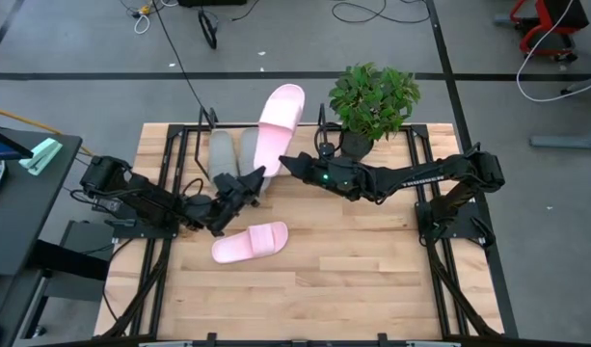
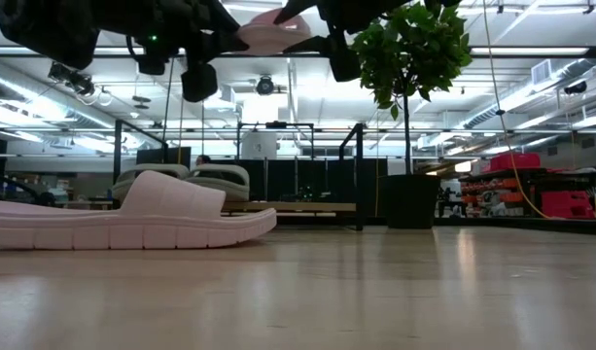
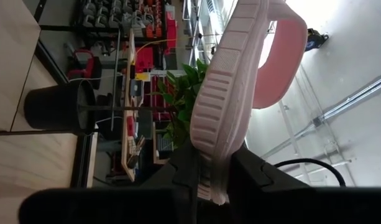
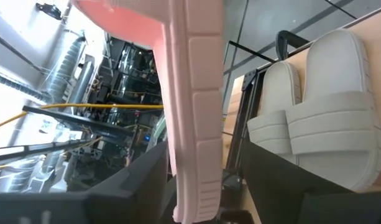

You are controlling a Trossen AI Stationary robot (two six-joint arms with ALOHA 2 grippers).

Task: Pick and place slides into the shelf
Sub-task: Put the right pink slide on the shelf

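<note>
Two grey slides [image 1: 233,154] are set side by side on the shelf [image 1: 179,145]. One pink slide [image 1: 278,129] is held raised above the shelf, clamped at its ribbed sole edge by the left claw [image 1: 254,178]. The other pink slide [image 1: 250,242] lies on open wooden desk [image 1: 353,280]; the potted plant [image 1: 372,101] stands further back.

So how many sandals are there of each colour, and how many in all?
Grey slides: 2, side by side on the shelf
Pink slides: 2, one held up over the shelf, one lying on the table
Total: 4
</note>
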